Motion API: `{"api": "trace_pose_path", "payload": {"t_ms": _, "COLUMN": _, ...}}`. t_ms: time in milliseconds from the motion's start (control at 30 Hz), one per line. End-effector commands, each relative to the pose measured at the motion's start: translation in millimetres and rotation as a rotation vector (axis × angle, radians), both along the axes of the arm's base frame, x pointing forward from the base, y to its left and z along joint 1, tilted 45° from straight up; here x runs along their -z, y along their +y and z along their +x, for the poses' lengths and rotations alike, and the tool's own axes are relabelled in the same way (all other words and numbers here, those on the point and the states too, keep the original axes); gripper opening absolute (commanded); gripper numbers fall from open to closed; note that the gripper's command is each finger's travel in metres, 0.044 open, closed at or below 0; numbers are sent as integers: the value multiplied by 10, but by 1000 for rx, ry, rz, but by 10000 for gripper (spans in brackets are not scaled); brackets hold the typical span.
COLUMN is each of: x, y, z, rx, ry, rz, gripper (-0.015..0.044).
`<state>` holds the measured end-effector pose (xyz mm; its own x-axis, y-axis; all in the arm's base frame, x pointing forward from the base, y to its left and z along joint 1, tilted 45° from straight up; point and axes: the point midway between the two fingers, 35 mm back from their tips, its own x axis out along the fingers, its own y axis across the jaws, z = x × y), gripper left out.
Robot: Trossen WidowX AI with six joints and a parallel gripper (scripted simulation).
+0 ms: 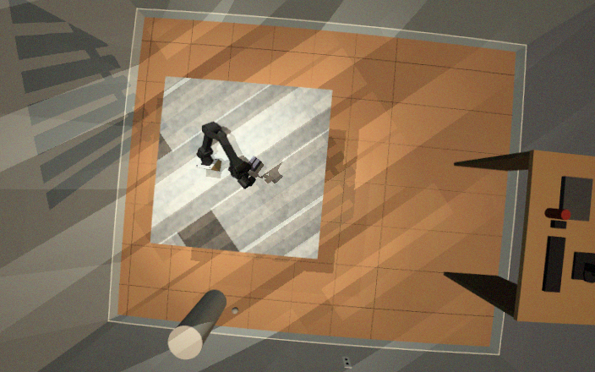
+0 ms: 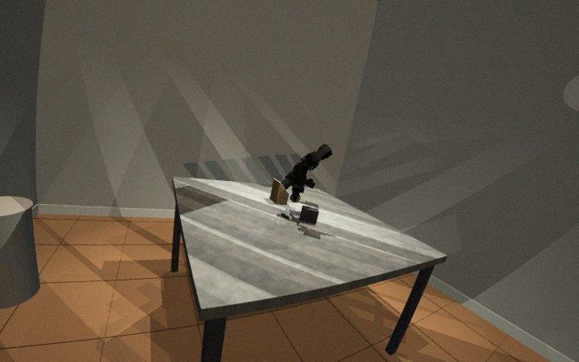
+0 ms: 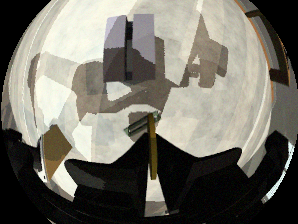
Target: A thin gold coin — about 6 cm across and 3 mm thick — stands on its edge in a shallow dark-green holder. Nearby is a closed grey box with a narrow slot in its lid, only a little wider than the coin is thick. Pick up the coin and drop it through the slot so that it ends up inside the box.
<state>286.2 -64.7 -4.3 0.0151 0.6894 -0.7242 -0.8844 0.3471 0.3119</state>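
My gripper (image 2: 295, 196) (image 3: 149, 136) is shut on the gold coin (image 2: 294, 199) (image 3: 153, 159), held upright above the table. In the wrist view the coin is edge-on, nearly parallel to the box's slot and slightly right of its line. The grey box (image 1: 255, 163) (image 2: 308, 215) (image 3: 144, 45) stands on the table, beyond the fingertips in the wrist view; its slot shows as a dark line in the lid. The dark-green holder (image 2: 284, 216) (image 3: 135, 129) lies below, between fingertips and box in the wrist view, turned at an angle to the coin. The top view hides coin, holder and fingertips.
A brown-gold block (image 1: 216, 165) (image 2: 280, 192) (image 3: 57, 149) stands on the table (image 1: 281, 219) (image 2: 256, 264) near the arm's base. Striped shadows cross the table top. A large grey cylinder (image 1: 204, 313) (image 2: 16, 256) stands on the floor left of the table in the exterior view.
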Motion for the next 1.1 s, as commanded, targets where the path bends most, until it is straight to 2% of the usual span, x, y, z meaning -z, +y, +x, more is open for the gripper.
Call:
{"api": "trace_pose_path", "payload": {"t_ms": 0, "x": -73, "y": 63, "z": 43, "rx": 2, "ry": -3, "rz": 1, "gripper": 0}}
{"api": "trace_pose_path", "payload": {"t_ms": 1067, "x": -611, "y": 628, "z": 258, "rx": 0, "ry": -7, "rz": 14, "gripper": 0}}
